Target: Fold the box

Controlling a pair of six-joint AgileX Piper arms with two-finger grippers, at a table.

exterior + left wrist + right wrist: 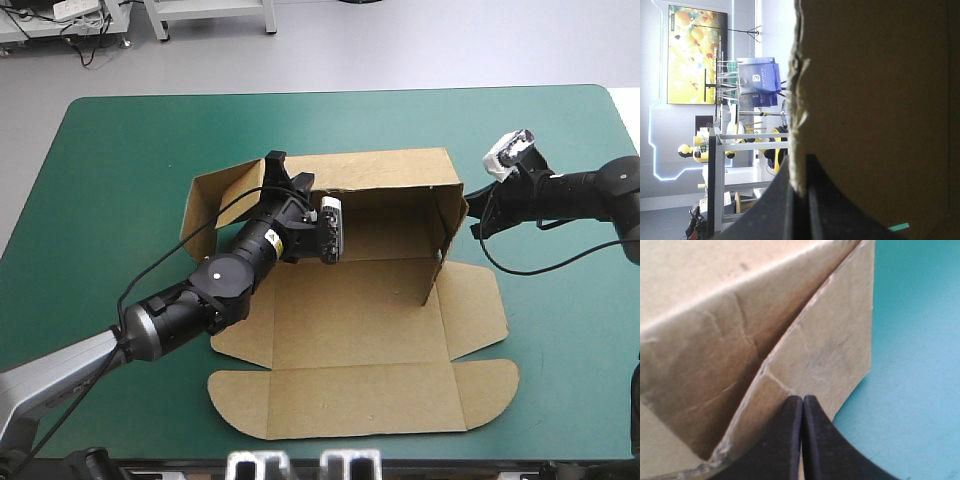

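Observation:
The brown box (350, 320) lies in the middle of the table with its back wall and right side wall raised; its base and rounded front lid lie flat. My left gripper (277, 165) is at the left end of the back wall, where a side flap angles outward. In the left wrist view the black fingers (799, 187) are shut on the board's edge (796, 100), which runs between them. My right gripper (470, 205) is at the far right corner. Its shut fingers (802, 399) point against the outer face of the side flap (835, 350).
The teal-green cover (120, 150) surrounds the box on all sides, wider at the left and far right. The flat lid (360, 400) reaches close to the table's front edge. Teal-green cover (915, 365) shows beside the right gripper.

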